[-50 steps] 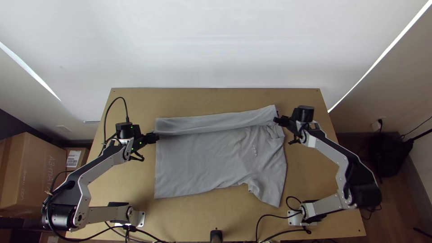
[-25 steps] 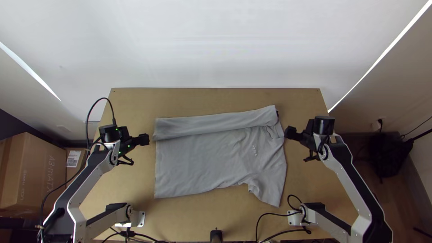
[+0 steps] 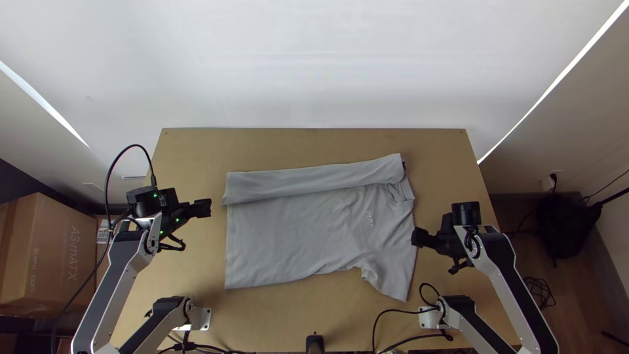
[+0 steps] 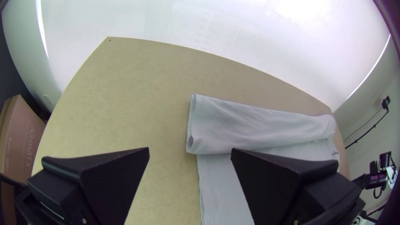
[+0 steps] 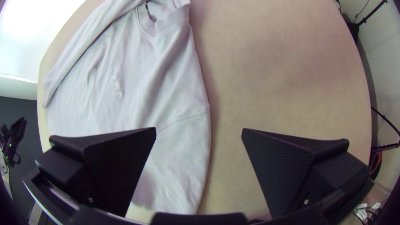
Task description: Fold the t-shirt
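Sleeve [image 3: 392, 278] is lying spread; left pincer [image 4: 189, 150] and right pincer [image 5: 199, 129] are gaping wide. Clean folding is calling for sleeve and hem [image 3: 229, 272] rising together.

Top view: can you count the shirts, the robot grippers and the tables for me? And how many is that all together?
Shirt: 1, grey
Grippers: 2, the left gripper and the right gripper
Table: 1
Total: 4
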